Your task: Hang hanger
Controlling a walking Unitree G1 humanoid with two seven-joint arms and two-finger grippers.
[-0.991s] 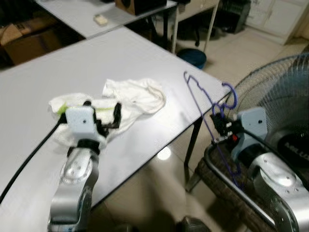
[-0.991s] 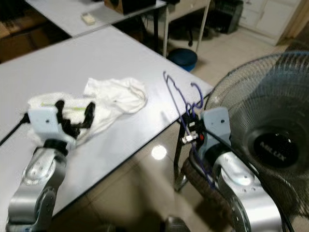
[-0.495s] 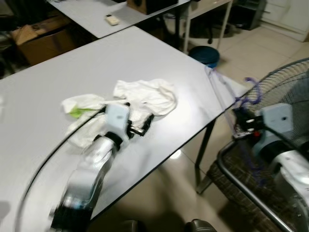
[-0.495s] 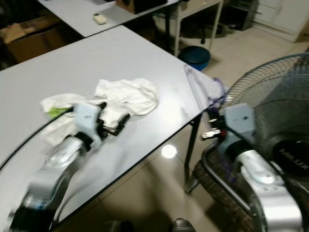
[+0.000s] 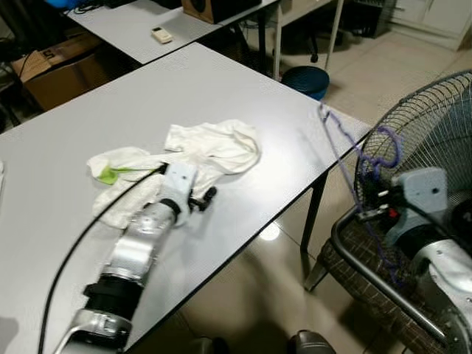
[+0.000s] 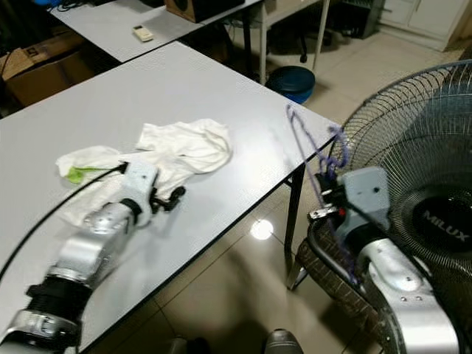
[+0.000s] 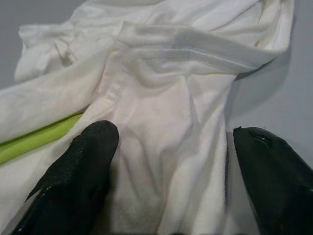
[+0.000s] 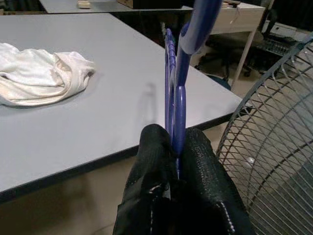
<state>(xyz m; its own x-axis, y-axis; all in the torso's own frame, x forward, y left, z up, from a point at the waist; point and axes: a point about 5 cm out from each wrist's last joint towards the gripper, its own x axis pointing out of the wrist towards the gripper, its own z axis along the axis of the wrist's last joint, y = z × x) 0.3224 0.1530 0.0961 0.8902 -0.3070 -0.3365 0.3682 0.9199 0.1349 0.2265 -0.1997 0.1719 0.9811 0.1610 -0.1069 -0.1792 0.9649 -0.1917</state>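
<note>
A purple wire hanger (image 5: 338, 151) stands upright beside the table's right corner, in front of the fan. My right gripper (image 5: 367, 211) is shut on its neck, and in the right wrist view the fingers (image 8: 155, 161) pinch the purple wire (image 8: 181, 73). A crumpled white garment (image 5: 215, 143) with a green strip (image 5: 110, 174) lies on the grey table (image 5: 147, 85). My left gripper (image 5: 199, 203) is stretched low over the garment's near edge. It is open, with one black finger (image 7: 80, 166) on each side of the white cloth (image 7: 161, 73).
A large standing fan (image 5: 435, 125) is at the right, with a dark wicker chair (image 5: 369, 276) below it. A blue bin (image 5: 310, 77) sits on the floor beyond the corner. A second table with a remote (image 5: 158, 35) and a cardboard box (image 5: 59, 63) are behind.
My left arm has reached forward and down, bringing the open gripper onto the garment. The right gripper still holds the hanger by the table corner. The camera has shifted.
</note>
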